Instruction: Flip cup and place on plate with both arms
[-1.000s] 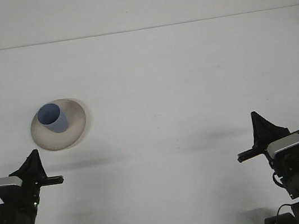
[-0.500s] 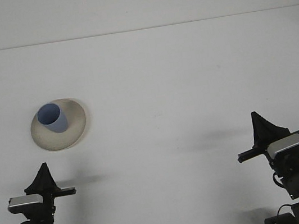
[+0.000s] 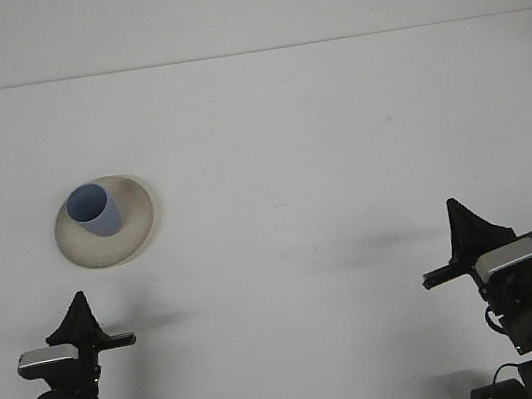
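The blue cup (image 3: 93,209) stands mouth-up on the plate (image 3: 134,230), left on the white worktop (image 3: 319,151). The 2 tools (left (image 3: 79,308), right (image 3: 457,213)) hold nothing; their opening can't be told.

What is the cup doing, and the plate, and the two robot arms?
blue cup: upright, mouth up, standing on the plate.
plate: flat on the table, holding the cup.
left gripper: low near the table's front edge, holding nothing.
right gripper: raised near the front edge, holding nothing.
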